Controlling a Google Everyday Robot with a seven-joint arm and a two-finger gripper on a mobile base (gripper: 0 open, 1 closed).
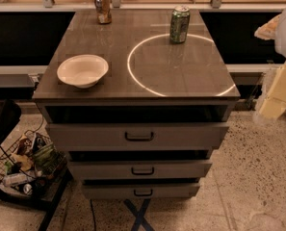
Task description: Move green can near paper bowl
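Note:
The green can [179, 24] stands upright at the far right of the cabinet top [181, 76], on the far edge of a bright ring of light. The paper bowl [83, 70] sits upright and empty near the front left corner, well apart from the can. My gripper [276, 93] is a pale shape at the right edge of the view, off the cabinet's right side and below and to the right of the can. It holds nothing that I can see.
A brownish-orange can [102, 6] stands at the far left of the top. The cabinet has three drawers [139, 136] partly pulled out below. A wire basket of snacks [29, 165] sits on the floor at the left. A counter runs behind.

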